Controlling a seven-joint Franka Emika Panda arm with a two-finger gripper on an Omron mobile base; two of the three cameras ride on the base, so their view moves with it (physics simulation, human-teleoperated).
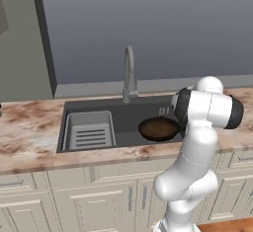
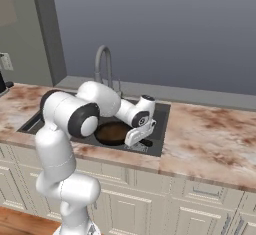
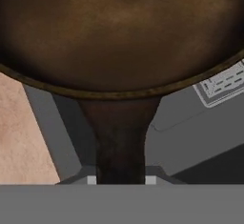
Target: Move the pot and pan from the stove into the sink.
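The pan [image 1: 158,127], shallow and dark with a brownish inside, hangs over the right half of the sink [image 1: 89,108], level and just above the basin floor. My gripper [image 3: 120,180] is shut on the pan's long dark handle [image 3: 119,142], which runs down between the two fingertips. From the right base view the hand [image 2: 141,138] reaches down over the sink's right part [image 2: 162,124], with the pan [image 2: 112,131] to its left. The pot and the stove are out of view.
A light grey slotted rack [image 1: 90,131] fills the sink's left half. The tall faucet [image 1: 129,75] stands behind the basin. Marbled counter [image 2: 210,139] stretches to both sides, with cabinets below. A dark object [image 2: 2,85] sits at the counter's far left.
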